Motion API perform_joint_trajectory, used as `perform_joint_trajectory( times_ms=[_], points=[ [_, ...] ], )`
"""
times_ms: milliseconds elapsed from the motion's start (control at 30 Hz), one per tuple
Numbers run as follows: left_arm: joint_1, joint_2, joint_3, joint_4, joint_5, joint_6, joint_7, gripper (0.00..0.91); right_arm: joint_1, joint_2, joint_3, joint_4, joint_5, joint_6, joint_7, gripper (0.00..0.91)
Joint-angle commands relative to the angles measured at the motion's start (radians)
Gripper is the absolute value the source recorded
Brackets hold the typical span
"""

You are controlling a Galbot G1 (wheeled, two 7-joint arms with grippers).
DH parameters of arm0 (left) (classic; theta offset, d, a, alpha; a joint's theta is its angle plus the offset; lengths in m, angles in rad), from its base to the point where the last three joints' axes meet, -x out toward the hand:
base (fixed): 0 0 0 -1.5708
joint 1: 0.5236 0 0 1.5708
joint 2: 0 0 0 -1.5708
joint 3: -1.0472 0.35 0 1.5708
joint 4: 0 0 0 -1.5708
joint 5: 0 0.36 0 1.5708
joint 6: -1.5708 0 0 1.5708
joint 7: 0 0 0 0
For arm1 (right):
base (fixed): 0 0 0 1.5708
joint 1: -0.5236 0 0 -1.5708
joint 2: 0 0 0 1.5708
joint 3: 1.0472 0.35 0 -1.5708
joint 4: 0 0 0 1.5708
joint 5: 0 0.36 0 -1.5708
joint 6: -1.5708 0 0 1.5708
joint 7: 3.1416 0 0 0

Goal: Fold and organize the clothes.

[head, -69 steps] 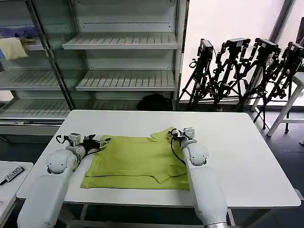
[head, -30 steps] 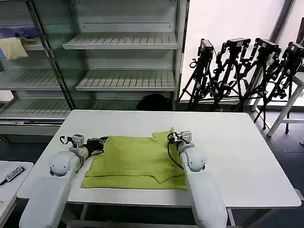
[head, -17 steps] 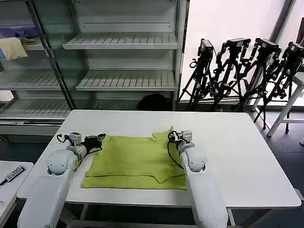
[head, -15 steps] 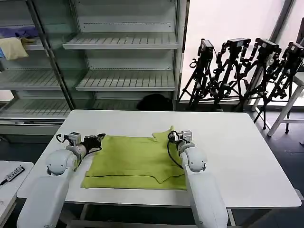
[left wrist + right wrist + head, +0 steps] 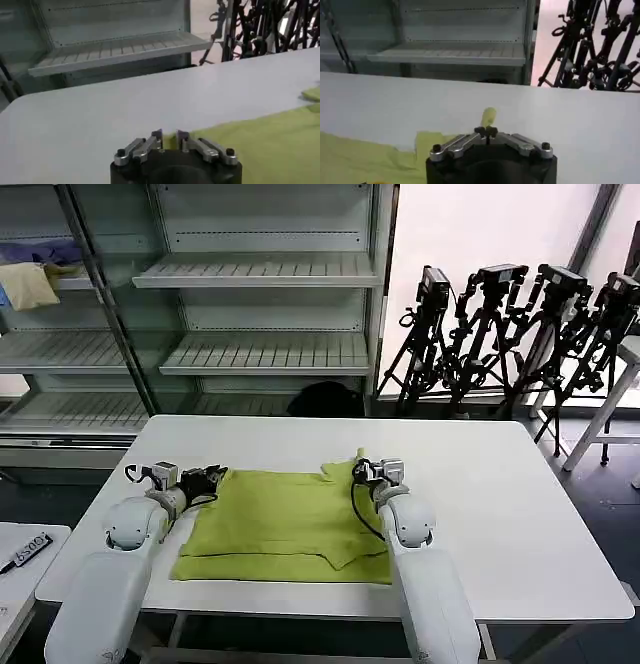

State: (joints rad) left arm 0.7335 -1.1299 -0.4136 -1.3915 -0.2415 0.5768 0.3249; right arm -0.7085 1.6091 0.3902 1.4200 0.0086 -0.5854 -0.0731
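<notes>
1. White counter (image 5: 500, 514) fills the foreground, with the lime yellow-green T-shirt (image 5: 285, 524) lying flat on its near left half, partly folded (a flap lies over its near edge).
2. On the shirt's left far corner sits the left pincer (image 5: 212, 479), low over the counter; in the left wrist view its fingers (image 5: 156, 135) stand slightly apart, their tips at the fabric's edge.
3. On the shirt's right far corner sits the right pincer (image 5: 358, 471), its tips pressed together on a small raised fold of the T-shirt, seen poking up just past the tips in the right wrist view.
4. Behind the counter stand pale metal shelves (image 5: 260, 274).
5. Farther right, black tripods (image 5: 500, 334) stand in a row before a bright window.
</notes>
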Motion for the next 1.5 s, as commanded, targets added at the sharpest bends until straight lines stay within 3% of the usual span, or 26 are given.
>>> perform_joint_trajectory(
  times_ms=[33, 67, 100, 167, 200, 733, 1033, 1500],
  points=[
    [-0.001, -0.007, 0.002, 0.026, 0.03, 0.001, 0.013, 0.907, 0.005, 0.015, 0.003, -0.006, -0.002, 0.001, 0.0, 0.0],
    [0.001, -0.007, 0.002, 0.024, 0.03, 0.001, 0.013, 0.846, 0.005, 0.015, 0.003, -0.007, -0.002, 0.001, 0.0, 0.0],
    [0.002, -0.007, 0.002, 0.024, 0.029, 0.001, 0.015, 0.393, 0.006, 0.015, 0.004, -0.008, -0.002, 0.001, 0.0, 0.0],
    [0.004, -0.01, -0.001, 0.022, 0.027, 0.001, 0.014, 0.071, 0.007, 0.015, 0.003, -0.008, -0.003, 0.001, -0.001, 0.0],
    [0.005, -0.012, -0.002, 0.02, 0.024, 0.001, 0.014, 0.0, 0.006, 0.014, 0.002, -0.008, -0.003, 0.001, -0.001, 0.0],
    [0.03, -0.007, -0.016, -0.04, 0.001, -0.013, 0.001, 0.0, -0.007, 0.014, -0.004, 0.024, 0.013, 0.001, 0.002, 0.0],
    [0.111, 0.03, -0.081, -0.161, -0.106, -0.026, -0.012, 0.0, -0.077, -0.014, -0.018, 0.179, 0.104, 0.0, 0.02, 0.0],
    [0.318, 0.056, -0.145, -0.335, -0.182, -0.061, 0.026, 0.0, -0.257, -0.055, -0.012, 0.368, 0.118, -0.001, 0.007, 0.0]
  ],
)
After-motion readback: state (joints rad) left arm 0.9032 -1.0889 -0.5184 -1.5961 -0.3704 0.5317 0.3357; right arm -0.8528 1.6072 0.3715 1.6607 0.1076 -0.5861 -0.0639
